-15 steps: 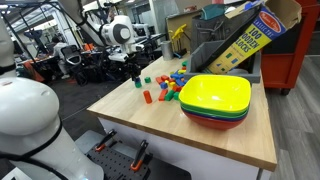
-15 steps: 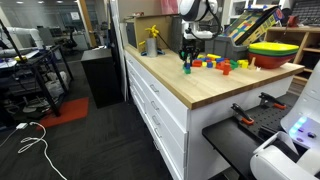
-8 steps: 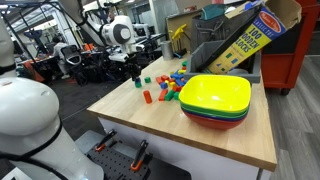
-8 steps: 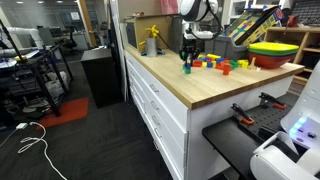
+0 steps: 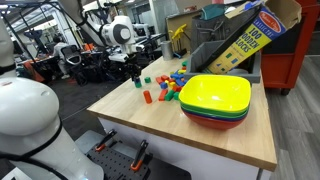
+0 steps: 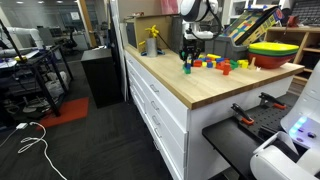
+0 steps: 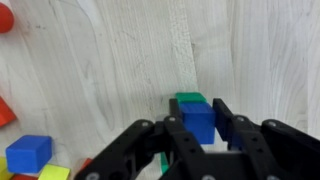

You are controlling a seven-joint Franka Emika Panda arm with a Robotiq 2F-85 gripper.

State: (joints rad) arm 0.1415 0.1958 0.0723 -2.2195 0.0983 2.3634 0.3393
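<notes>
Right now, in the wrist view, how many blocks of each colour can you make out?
Blue blocks: 2
Green blocks: 2
Red pieces, partly cut off: 4
Yellow blocks, at the bottom and left edges: 2
Total: 10

The 1 arm (image 5: 100, 28) reaches in from above and bends at the white wrist (image 5: 121, 32), so the gripper (image 5: 136, 76) hangs straight down with its tips low. In both exterior views it stands upright (image 6: 186, 62). In the wrist view the gripper (image 7: 197, 108) points away from the camera, and its 2 black fingers (image 7: 176, 120) run parallel with only a narrow gap between them. Whether they are pressing inward cannot be told.
</notes>
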